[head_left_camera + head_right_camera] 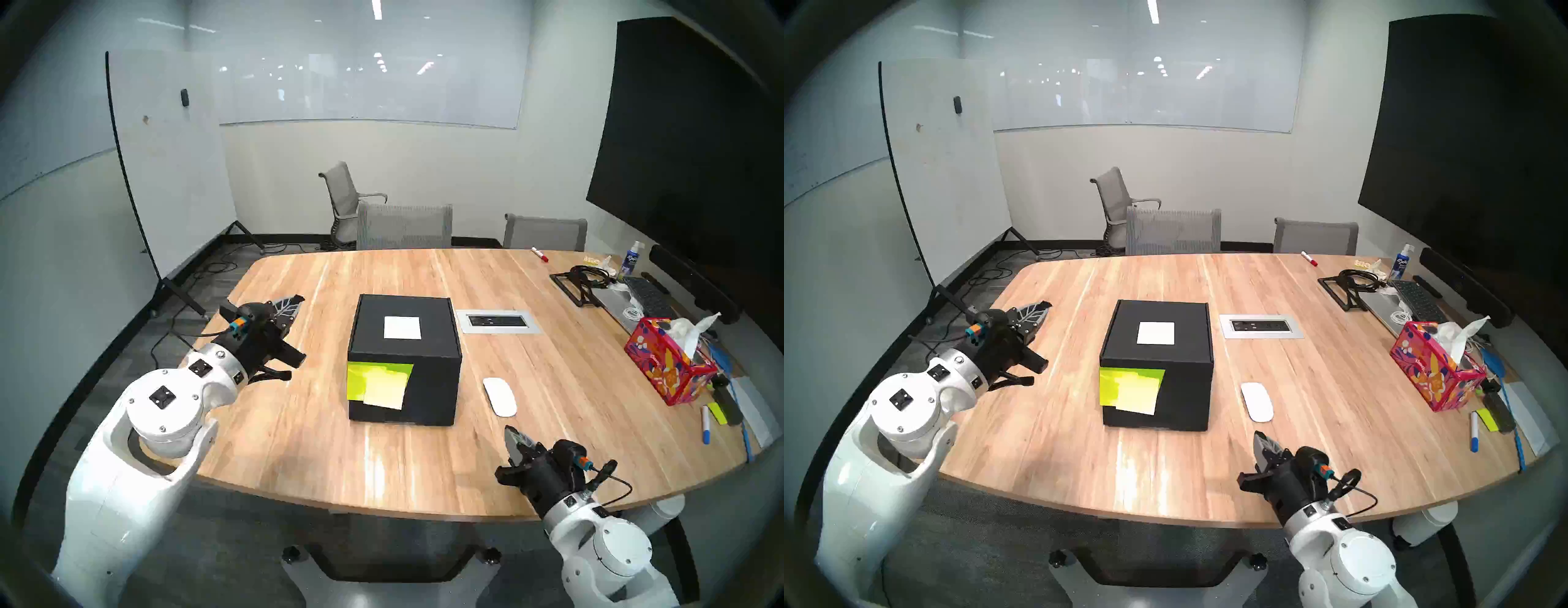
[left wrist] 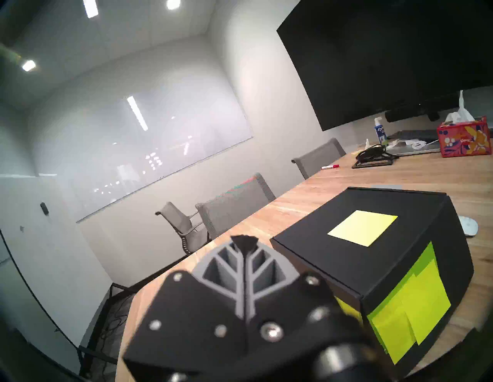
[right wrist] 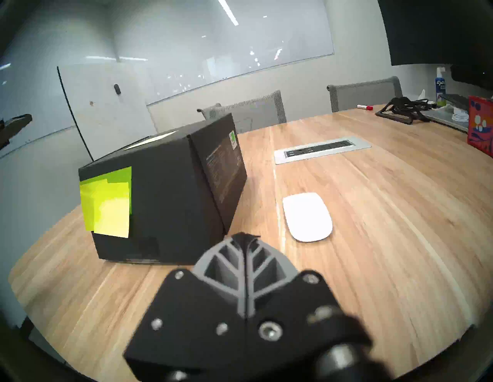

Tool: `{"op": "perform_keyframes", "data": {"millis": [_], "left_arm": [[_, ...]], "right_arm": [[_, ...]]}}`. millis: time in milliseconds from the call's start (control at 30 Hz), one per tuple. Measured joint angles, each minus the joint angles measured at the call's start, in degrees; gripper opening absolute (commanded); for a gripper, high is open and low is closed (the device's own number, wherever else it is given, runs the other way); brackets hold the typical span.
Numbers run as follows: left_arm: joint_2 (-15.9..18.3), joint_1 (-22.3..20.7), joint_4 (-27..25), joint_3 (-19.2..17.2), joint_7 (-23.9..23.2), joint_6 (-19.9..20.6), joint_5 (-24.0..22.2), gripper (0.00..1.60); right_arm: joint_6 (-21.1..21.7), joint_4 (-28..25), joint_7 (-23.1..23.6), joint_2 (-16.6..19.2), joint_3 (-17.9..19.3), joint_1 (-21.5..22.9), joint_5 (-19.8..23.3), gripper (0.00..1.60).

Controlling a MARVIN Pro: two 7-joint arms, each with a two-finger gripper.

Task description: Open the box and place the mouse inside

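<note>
A black box (image 1: 432,382) (image 1: 1183,390) (image 2: 346,256) (image 3: 170,197) stands closed in the middle of the wooden table, with a yellow sticky note on its lid and yellow-green sticky notes on its front. To its right the white mouse (image 1: 499,396) (image 1: 1257,401) (image 3: 306,216) lies flat on the table; in the left wrist view only its edge (image 2: 468,225) shows past the box. My left gripper (image 1: 297,299) (image 1: 1043,305) (image 2: 243,240) hovers shut and empty left of the box. My right gripper (image 1: 509,431) (image 1: 1258,435) (image 3: 244,236) is shut and empty, just in front of the mouse.
A red floral tissue box (image 1: 666,365) stands at the right, among a laptop, cables, markers and a spray bottle (image 1: 630,260). A metal power outlet panel (image 1: 498,320) is set into the table behind the mouse. Grey chairs (image 1: 403,227) line the far edge.
</note>
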Motion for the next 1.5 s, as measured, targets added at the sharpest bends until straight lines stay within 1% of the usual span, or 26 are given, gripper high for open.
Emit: {"op": "perform_keyframes", "data": {"millis": [300,500,600,700,1000,1167,1333,1500], "left_arm": [[1.00,-0.14,4.26,-0.06,-1.93,-1.66,0.89,0.00],[1.75,0.39,5.16,-0.24,-3.19,-2.58,1.74,0.00],[2.52,1.26,5.06,-0.73,-4.65,-2.57,1.85,0.00],[3.93,3.24,4.59,-2.51,-7.24,-3.21,1.28,0.00],[5.71,8.17,4.49,-5.13,-9.67,-5.97,1.79,0.00],[5.84,10.29,4.58,-5.53,-9.87,-7.97,3.06,0.00],[5.29,12.66,4.29,-5.51,-9.02,-10.19,4.53,0.00],[4.68,14.38,3.95,-4.71,-8.06,-11.85,6.20,0.00]], "right_arm": [[-0.33,0.64,0.60,0.14,0.09,0.62,0.17,0.00],[-0.60,0.87,0.82,0.15,0.06,0.84,0.17,0.00],[-0.68,0.94,0.91,0.15,0.02,0.94,0.16,0.00],[-0.76,1.04,0.98,0.16,-0.05,1.03,0.15,0.00],[-1.18,1.14,1.08,0.15,-0.46,1.11,-0.22,0.00],[-1.62,1.17,1.10,0.03,-0.77,1.12,-0.85,0.00],[-2.19,1.33,1.21,-0.28,-1.02,1.13,-1.38,0.00],[-2.68,1.51,1.36,-0.56,-1.21,1.12,-1.80,0.00]]}}
